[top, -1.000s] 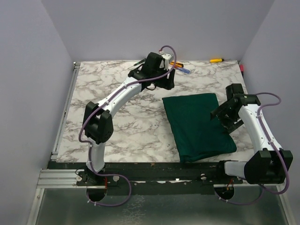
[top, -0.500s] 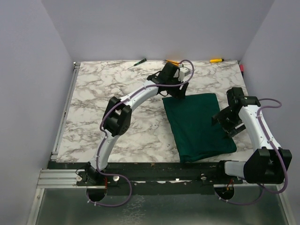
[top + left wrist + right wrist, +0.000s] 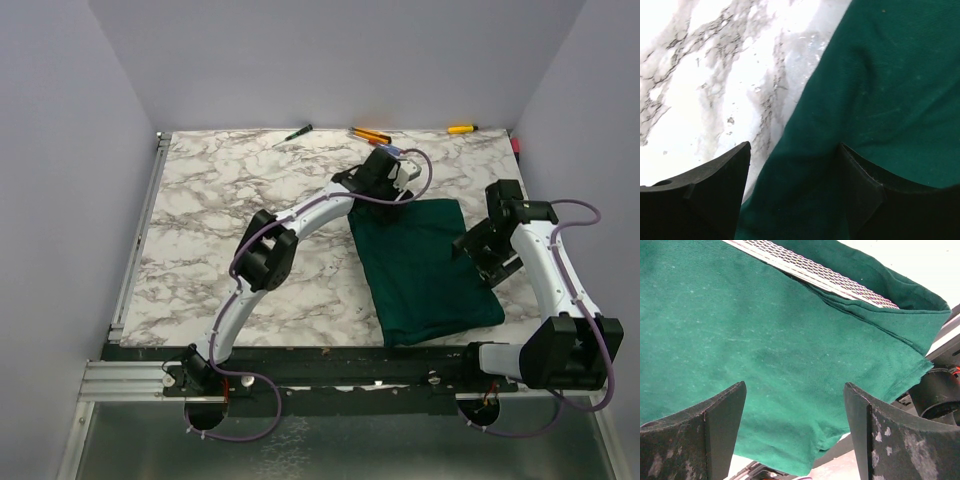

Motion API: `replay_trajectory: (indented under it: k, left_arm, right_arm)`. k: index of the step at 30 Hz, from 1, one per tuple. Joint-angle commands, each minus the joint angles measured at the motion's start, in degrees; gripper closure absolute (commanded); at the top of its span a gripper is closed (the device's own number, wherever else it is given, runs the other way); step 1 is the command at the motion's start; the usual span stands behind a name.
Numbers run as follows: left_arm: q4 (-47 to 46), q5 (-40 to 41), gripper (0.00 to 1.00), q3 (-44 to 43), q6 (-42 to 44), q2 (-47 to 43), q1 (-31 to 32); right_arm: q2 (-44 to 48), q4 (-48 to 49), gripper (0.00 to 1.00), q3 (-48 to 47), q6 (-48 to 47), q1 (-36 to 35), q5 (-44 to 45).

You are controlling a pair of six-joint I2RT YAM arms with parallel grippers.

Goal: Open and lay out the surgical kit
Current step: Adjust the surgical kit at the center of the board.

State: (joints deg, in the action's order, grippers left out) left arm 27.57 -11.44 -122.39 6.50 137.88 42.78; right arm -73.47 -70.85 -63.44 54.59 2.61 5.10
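Marble table (image 3: 220,200), left gripper (image 3: 795,152) wide, empty over cloth wrap (image 3: 420,270) corner, right gripper (image 3: 795,387) likewise at edge

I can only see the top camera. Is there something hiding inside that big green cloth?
Observer: Yes. The right wrist camera shows a silver mesh tray peeking out of a fold in the green cloth.
Operator: Cool! Is the left hand grabbing the cloth?
Observer: No. The left wrist camera shows the left hand open, with one finger over the marble table and the other over the cloth's edge.
Operator: What about the right hand?
Observer: Its own camera shows the right hand open too, over the cloth and holding nothing.
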Motion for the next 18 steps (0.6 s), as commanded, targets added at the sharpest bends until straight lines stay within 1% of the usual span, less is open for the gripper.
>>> replay_trajectory:
  k: [1,4,9,14,15,18]
  left_arm:
    - [1.1,16.7,0.31,1.1,-1.0,3.2,0.0]
    - [1.4,19.5,0.32,1.4,-5.0,2.8,-1.3]
    - [2.8,17.9,0.32,2.2,-12.7,0.9,-5.6]
    - [5.5,17.4,0.32,4.0,-19.7,-1.4,-11.6]
    - [6.0,17.1,0.32,4.7,-21.6,-1.8,-13.7]
    - [6.7,14.9,0.33,8.1,-25.9,-3.9,-17.4]
  right_arm:
    - [0.5,1.9,0.17,-1.2,-1.5,0.3,0.3]
    - [0.8,2.7,0.18,-0.9,-2.1,0.3,-0.1]
    - [0.7,4.6,0.19,-1.2,-4.0,0.2,-1.2]
    - [-0.8,7.7,0.24,-1.4,-7.6,0.3,-6.2]
    - [-1.3,8.2,0.24,-1.7,-8.6,0.3,-7.5]
    - [-2.9,10.9,0.24,-2.1,-12.6,0.3,-11.7]
